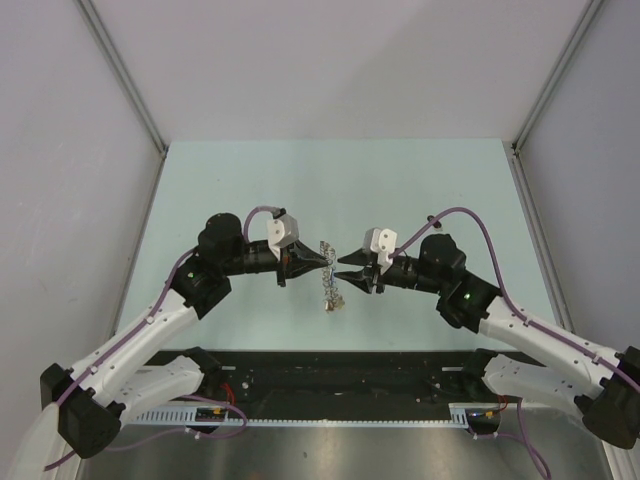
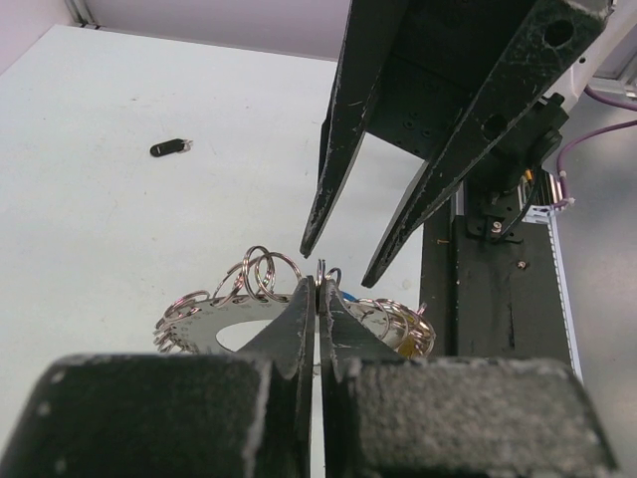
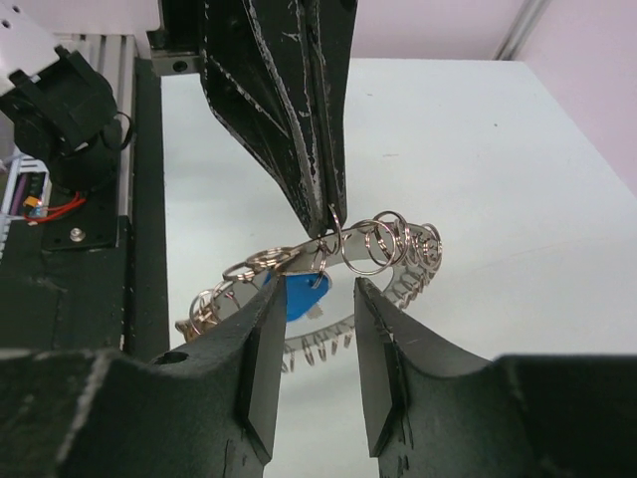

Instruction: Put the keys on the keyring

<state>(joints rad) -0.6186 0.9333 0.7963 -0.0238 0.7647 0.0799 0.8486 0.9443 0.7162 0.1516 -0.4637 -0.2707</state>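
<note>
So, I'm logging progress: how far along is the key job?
Looks done: a blue key hangs on the keyring, seemingly threaded. In hand: the left pincer is shut on the ring; the right pincer stands open beside it, empty. Left: the black key lies apart on the table.

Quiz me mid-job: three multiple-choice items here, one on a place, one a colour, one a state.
1. Where is the black key? A on the table, apart from the keyring; B threaded on it; C under it.
2. Which key-head colour shows at the keyring in the right wrist view? A red; B blue; C green.
3. The right gripper is: A shut on a key; B shut on the keyring; C open, empty.
1 A: it lies alone. 2 B: the blue key hangs there. 3 C: a gap shows between its fingers; the left gripper pinches the keyring.
</note>
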